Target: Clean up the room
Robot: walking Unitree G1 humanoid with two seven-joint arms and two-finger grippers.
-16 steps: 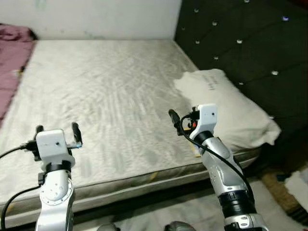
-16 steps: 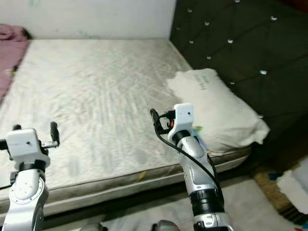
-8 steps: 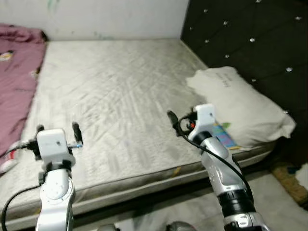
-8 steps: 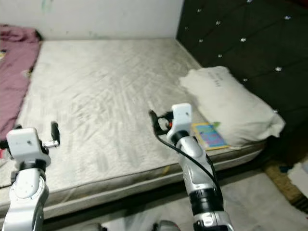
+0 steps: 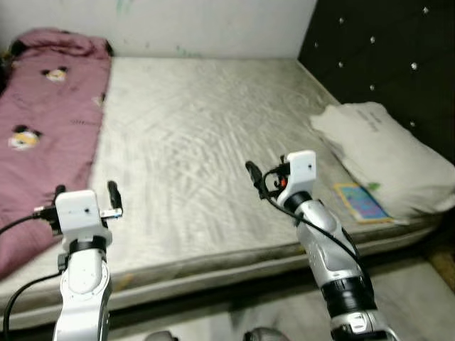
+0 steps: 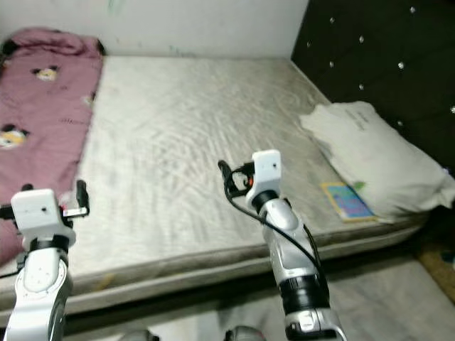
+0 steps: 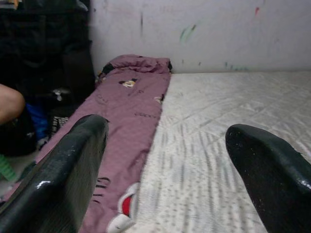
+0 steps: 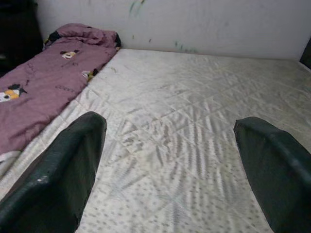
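both claws are held up over the near edge of the bed, fingers spread and empty: the left claw (image 5: 84, 195) near the pink blanket (image 5: 43, 121), the right claw (image 5: 266, 177) over the bare mattress (image 5: 192, 135). neither arm has shifted against the body over the last second; the whole scene has slid to the right, so the robot has turned left. the blanket now lies in full view along the mattress's left side, while the pillow (image 5: 384, 160) and the small book (image 5: 361, 202) beside it sit well to the right. that suggests it is looking for something to tidy, with nothing picked up yet.
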